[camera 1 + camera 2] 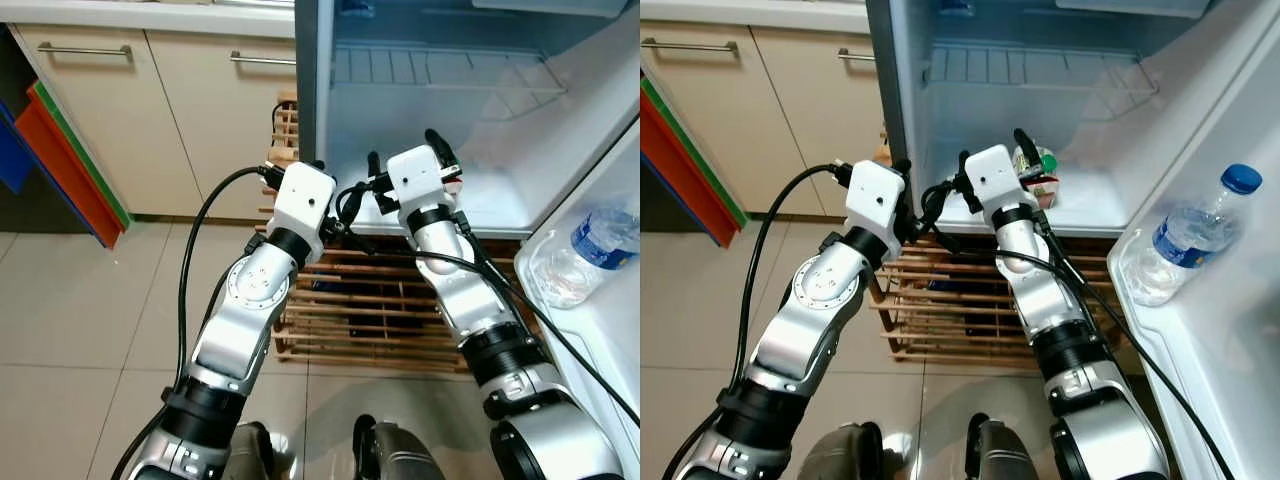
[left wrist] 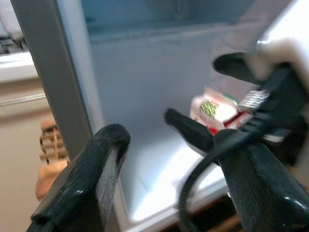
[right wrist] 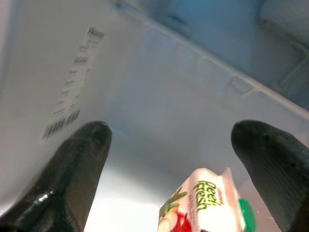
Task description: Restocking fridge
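Standing on fridge floor [image 1: 1090, 205], juice carton [image 1: 1040, 180] sits between spread fingers of right gripper [image 3: 169, 159] — not gripped. Left gripper [image 2: 164, 193] near fridge's left edge, also spread, empty. Carton likely light, thin-walled, dents easily — take flat sides, mid-body, below cap.

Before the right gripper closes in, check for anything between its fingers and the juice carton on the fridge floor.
Nothing visible does. The right gripper is open, and the juice carton stands on the fridge floor between and just beyond its fingertips, with only bare floor around it.
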Controlling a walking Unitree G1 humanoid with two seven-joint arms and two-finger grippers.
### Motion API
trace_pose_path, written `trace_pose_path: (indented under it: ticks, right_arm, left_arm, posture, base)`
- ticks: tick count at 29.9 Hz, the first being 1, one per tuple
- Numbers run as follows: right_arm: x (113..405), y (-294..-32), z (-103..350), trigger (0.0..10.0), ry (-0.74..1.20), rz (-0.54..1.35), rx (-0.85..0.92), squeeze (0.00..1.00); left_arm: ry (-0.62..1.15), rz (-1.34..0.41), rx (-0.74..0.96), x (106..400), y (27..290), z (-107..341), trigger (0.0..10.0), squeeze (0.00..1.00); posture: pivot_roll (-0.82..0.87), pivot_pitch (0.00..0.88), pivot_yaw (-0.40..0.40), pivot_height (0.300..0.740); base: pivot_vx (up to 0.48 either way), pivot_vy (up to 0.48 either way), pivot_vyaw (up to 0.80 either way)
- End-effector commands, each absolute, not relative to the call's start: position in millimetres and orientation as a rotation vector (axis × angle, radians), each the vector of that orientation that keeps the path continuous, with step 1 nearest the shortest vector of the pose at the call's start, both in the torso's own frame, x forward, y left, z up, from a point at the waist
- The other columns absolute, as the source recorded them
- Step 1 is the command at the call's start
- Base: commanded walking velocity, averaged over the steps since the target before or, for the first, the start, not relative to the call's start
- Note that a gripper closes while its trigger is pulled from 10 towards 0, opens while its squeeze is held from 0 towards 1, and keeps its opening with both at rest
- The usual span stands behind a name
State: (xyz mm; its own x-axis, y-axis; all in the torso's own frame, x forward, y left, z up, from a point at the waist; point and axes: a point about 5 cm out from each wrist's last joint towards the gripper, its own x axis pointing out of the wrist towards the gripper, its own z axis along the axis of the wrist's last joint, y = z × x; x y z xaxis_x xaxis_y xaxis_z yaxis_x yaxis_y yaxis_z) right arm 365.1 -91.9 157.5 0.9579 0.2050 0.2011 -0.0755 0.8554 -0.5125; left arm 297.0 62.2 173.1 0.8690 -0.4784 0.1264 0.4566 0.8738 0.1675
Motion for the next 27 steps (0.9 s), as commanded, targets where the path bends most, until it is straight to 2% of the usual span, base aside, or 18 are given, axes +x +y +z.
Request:
trace_pose_path:
  ticks: [1, 6, 13, 21, 27]
  right_arm:
    - [367.4, -88.0, 159.7, 10.0, -0.272, 0.158, -0.559, 0.0]
    - [373.7, -79.2, 163.6, 10.0, -0.292, 0.176, -0.6, 0.0]
    - [374.1, -76.2, 159.0, 10.0, -0.295, 0.182, -0.629, 0.0]
    - [378.9, -75.9, 148.5, 10.0, -0.26, 0.193, -0.758, 0.0]
    - [385.3, -88.5, 148.2, 10.0, -0.212, 0.148, -0.811, 0.0]
  left_arm:
    - [-0.195, -0.518, 0.124, 291.8, 58.2, 180.6, 10.0, 0.0]
    - [-0.19, -0.52, 0.145, 283.4, 61.7, 179.0, 10.0, 0.0]
    - [-0.166, -0.522, 0.156, 276.3, 65.4, 178.5, 10.0, 0.0]
    - [-0.128, -0.554, 0.166, 262.2, 69.7, 179.7, 10.0, 0.0]
    - [-0.102, -0.563, 0.17, 253.7, 74.7, 181.0, 10.0, 0.0]
  posture:
    - [0.1, 0.18, 0.012, 0.74]
    - [0.12, 0.22, 0.025, 0.74]
    - [0.13, 0.269, 0.043, 0.74]
    - [0.17, 0.322, 0.086, 0.74]
    - [0.2, 0.346, 0.101, 0.74]
  base:
    - [0.442, 0.0, 0.0]
    - [0.447, 0.0, 0.0]
    - [0.0, 0.0, 0.0]
    - [0.0, 0.0, 0.0]
    - [0.0, 0.0, 0.0]
